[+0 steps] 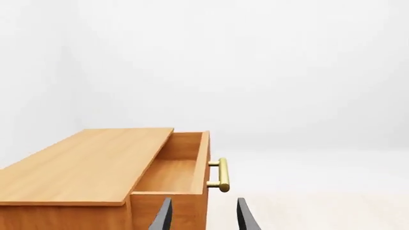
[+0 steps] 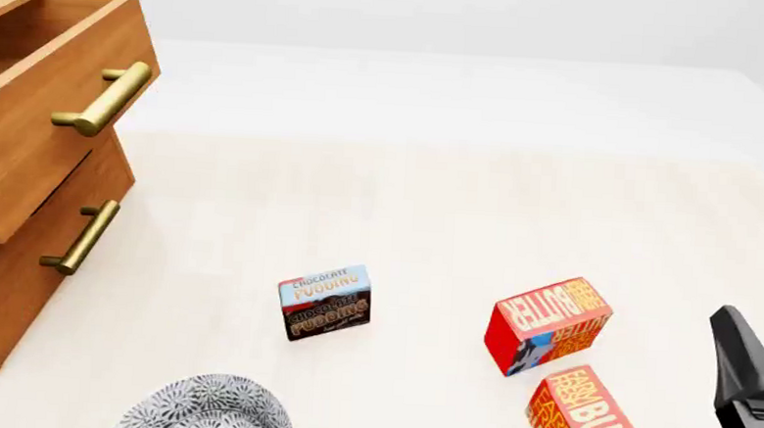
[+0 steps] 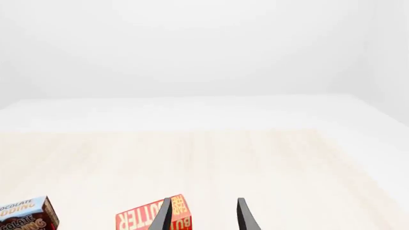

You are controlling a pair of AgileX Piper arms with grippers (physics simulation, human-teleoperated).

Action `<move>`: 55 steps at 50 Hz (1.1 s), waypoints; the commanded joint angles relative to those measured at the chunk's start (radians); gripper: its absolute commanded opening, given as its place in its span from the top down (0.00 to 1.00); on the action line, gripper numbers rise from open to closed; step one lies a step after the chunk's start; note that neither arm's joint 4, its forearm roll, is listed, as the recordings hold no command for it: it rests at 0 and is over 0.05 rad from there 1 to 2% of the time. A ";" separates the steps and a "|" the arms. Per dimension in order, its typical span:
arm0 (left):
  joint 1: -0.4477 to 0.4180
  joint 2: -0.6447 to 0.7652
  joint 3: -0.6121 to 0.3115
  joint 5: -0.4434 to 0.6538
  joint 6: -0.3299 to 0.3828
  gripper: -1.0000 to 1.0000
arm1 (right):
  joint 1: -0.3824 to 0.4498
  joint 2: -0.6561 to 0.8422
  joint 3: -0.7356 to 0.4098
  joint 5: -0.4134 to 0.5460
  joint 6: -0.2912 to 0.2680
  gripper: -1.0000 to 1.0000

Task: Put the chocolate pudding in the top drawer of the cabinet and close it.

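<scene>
Pudding point(image 2: 323, 302) sat on the bench point(image 2: 422, 206), well left of the right jaws point(image 3: 203, 215); both jaws were spread, empty. Left jaws point(image 1: 203, 215) faced the pulled-out top drawer point(image 1: 172, 172).

Chocolate pudding point(image 2: 323, 302): small box, orange letters "CHOCOLATE PUDDING" on blue top part, same words again on brown bottom part.
Red butter box point(image 2: 549, 323): "BUTTER" in big pale letters on top face.
Second red butter box point(image 2: 590, 416): "BUTT..." at picture edge, rest cut off. Smaller word beside it too blurry.
</scene>
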 commanded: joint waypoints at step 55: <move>0.030 0.523 -0.839 0.385 0.122 0.00 | 0.000 -0.017 -0.001 0.017 0.000 0.00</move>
